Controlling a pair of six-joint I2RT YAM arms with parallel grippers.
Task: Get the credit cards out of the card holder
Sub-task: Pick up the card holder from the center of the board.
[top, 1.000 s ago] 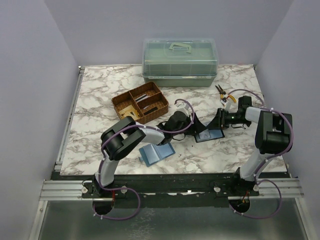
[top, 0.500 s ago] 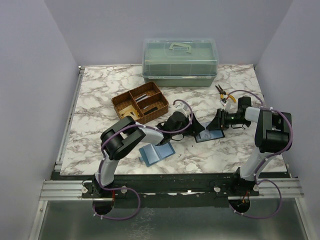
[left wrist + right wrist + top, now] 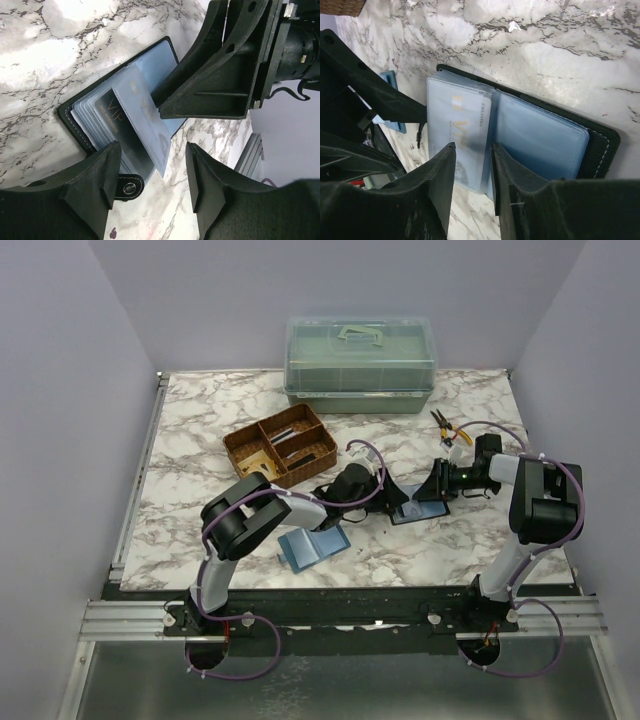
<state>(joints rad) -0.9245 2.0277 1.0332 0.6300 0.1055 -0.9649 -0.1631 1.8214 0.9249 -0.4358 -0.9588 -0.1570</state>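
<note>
card holder (image 3: 95, 112) spread flat, marble table (image 3: 200, 410) | lavender walls (image 3: 300, 280) | left tool (image 3: 152, 146) fingers apart | right tool (image 3: 473, 150) grip unclear

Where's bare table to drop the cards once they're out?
Bare table from the brown tray to the left edge, and the front strip between the card holder and the near edge. Crowded at centre: left tool and right tool over the holder, light-blue folder beside.

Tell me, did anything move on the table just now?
Nothing I can clearly see. The left arm and right arm still hold their jaws over the open wallet, cards still inside. The green box, brown tray and blue folder stayed put.
</note>
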